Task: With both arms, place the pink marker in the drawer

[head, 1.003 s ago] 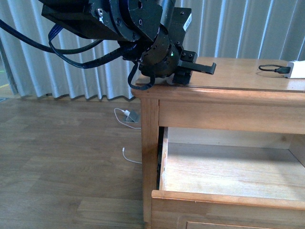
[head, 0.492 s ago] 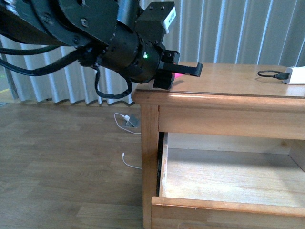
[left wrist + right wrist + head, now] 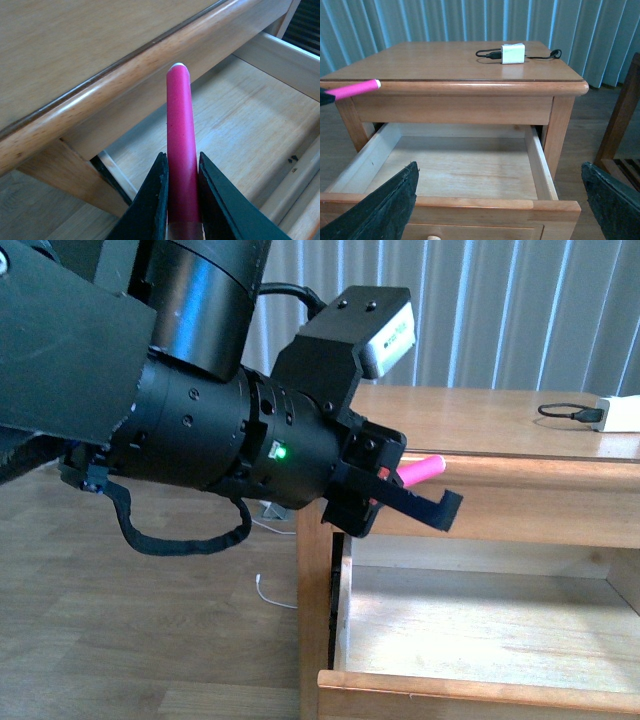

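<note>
Transfer step: the left gripper (image 3: pixel 182 159) is clamped on the pink marker (image 3: pixel 420 470), just off the bedside table's (image 3: pixel 470 88) front edge, over the open drawer's (image 3: pixel 541 165) left side. The right gripper (image 3: pixel 499 169) gapes wide, empty. Next, I judge: lower it into the drawer, then release.

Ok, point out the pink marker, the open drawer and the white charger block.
pink marker (image 3: pixel 179 150), left wrist view, middle of its barrel.
drawer (image 3: pixel 470 204), right wrist view, top edge of its front panel.
white charger block (image 3: pixel 512 53), right wrist view, its near face.
</note>
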